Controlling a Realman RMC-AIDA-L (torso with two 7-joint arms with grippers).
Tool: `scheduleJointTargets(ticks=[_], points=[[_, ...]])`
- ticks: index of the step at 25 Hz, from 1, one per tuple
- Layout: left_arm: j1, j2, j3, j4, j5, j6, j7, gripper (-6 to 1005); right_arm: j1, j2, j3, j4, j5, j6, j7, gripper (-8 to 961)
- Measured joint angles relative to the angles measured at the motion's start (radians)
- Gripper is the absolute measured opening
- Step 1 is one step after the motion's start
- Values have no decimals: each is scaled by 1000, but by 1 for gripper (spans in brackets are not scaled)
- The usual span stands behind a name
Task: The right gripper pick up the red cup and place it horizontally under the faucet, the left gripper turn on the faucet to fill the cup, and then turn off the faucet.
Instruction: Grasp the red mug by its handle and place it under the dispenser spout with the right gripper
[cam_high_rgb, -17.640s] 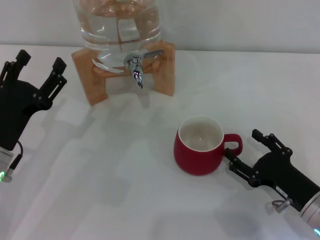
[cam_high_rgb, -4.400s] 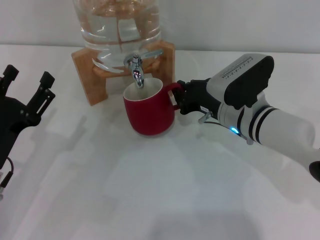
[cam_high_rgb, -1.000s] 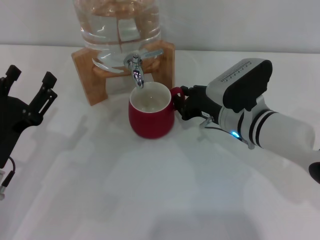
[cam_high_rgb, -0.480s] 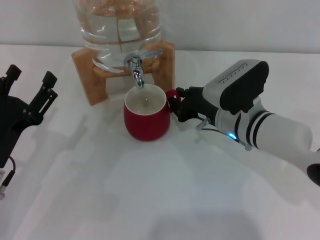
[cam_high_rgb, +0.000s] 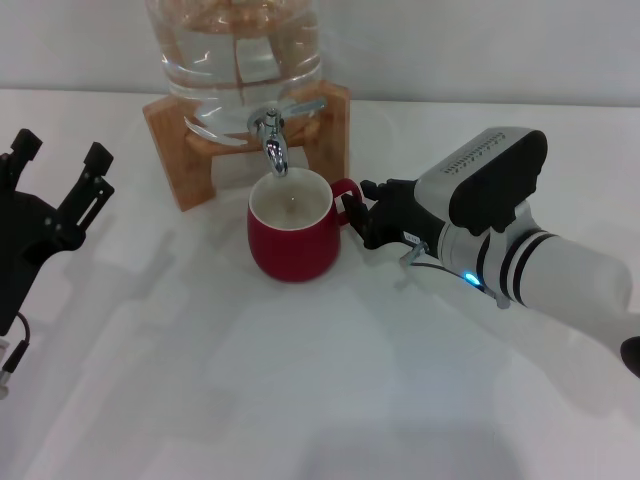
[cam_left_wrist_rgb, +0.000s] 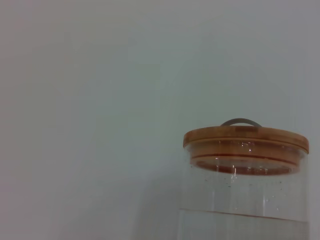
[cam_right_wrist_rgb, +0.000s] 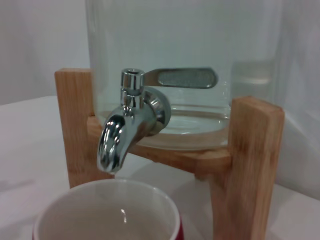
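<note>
Head view: red cup (cam_high_rgb: 292, 236) stands upright under faucet (cam_high_rgb: 272, 140); right gripper (cam_high_rgb: 366, 216) at its 3 o'clock, clamped on handle. Placement step. Next: release; left gripper (cam_high_rgb: 55, 172), fingers apart, must reach lever.

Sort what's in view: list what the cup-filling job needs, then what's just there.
Needed: red cup, faucet, right gripper at the cup's handle, left gripper waiting off to the left.
Just there: wooden stand, water jar, its wooden lid.
</note>
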Motion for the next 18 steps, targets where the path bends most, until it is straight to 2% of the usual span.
scheduleJointTargets(ticks=[18], points=[[-1,3,-8,0,-2,0,5,875,-41,-10,3,25,-26,-32,1,281]])
